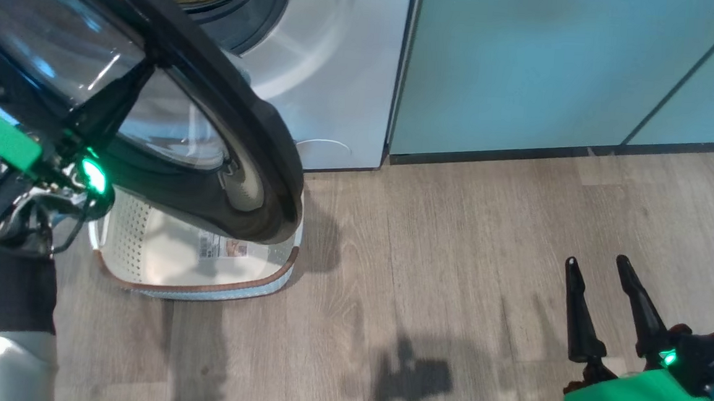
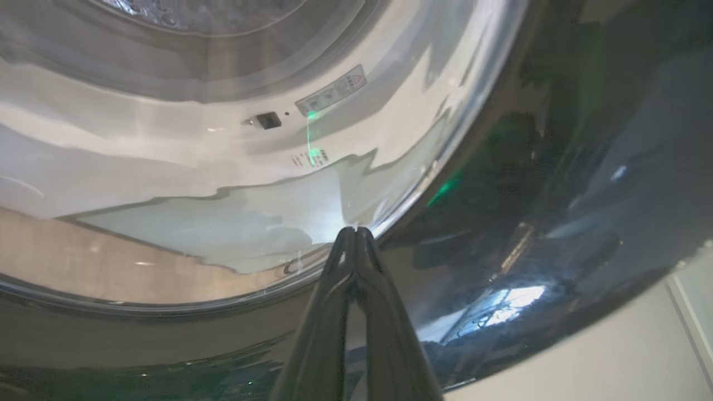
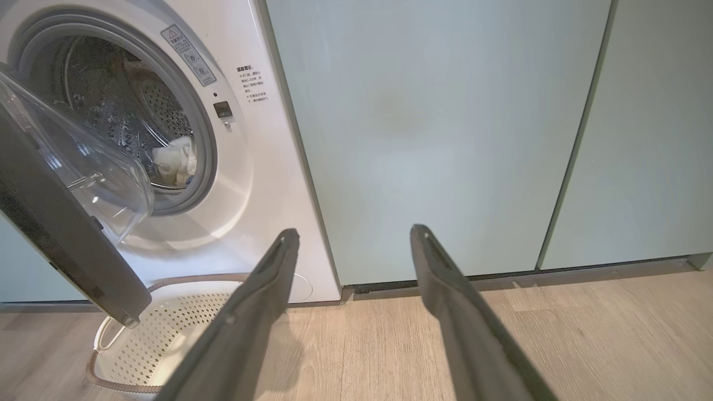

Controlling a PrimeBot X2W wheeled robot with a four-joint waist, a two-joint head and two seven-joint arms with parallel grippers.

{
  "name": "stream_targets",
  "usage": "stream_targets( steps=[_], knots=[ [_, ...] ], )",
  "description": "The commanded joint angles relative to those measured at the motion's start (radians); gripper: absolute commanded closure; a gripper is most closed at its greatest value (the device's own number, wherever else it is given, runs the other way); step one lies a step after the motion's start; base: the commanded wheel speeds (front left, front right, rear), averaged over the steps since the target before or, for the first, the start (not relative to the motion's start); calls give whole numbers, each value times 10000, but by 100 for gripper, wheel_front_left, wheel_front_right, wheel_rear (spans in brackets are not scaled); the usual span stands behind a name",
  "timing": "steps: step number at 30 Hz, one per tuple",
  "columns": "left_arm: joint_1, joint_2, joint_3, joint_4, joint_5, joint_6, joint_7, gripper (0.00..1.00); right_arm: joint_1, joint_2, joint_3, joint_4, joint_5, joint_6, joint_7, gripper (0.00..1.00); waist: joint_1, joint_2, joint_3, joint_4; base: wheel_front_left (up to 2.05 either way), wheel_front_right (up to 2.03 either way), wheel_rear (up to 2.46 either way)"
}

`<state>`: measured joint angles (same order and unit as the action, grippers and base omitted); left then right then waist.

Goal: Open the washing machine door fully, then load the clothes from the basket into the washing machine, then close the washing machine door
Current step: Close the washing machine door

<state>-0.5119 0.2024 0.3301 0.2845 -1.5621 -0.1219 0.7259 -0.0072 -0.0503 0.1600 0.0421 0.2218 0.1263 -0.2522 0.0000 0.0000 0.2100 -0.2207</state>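
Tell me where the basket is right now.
In the head view the basket sits lower left on the wood floor, directly before the washing machine, partly beneath its open door.

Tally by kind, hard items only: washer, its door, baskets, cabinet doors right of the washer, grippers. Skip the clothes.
Washing machine: 1
Washing machine door: 1
Basket: 1
Cabinet doors: 2
Grippers: 2, left gripper and right gripper
Total: 7
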Motion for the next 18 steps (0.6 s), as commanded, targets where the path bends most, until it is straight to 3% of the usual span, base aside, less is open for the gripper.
stream_targets(
  steps=[1,9,10,11,18],
  knots=[
    [-70,350,459,-514,-105,-85,4,100,-257,0,110,-374,65,44,-95,0,0,0,16,68,0,0,0],
    [750,46,1220,-1890,-50,-87,-741,100,-185,1,-209,-415,-31,44,-95,0,0,0,17,424,0,0,0],
    [870,-9,1277,-2116,108,-87,-942,55,-185,1,-233,-416,-35,44,-95,0,0,0,20,459,0,0,0],
    [989,-77,1305,-2378,257,-87,-1127,2,-197,1,-250,-416,-39,44,-95,0,0,0,25,488,0,0,0],
    [1755,-750,1421,-3725,1193,-87,-2827,0,-245,1,-374,-466,-98,44,-95,0,0,0,30,720,0,0,0]
  ],
)
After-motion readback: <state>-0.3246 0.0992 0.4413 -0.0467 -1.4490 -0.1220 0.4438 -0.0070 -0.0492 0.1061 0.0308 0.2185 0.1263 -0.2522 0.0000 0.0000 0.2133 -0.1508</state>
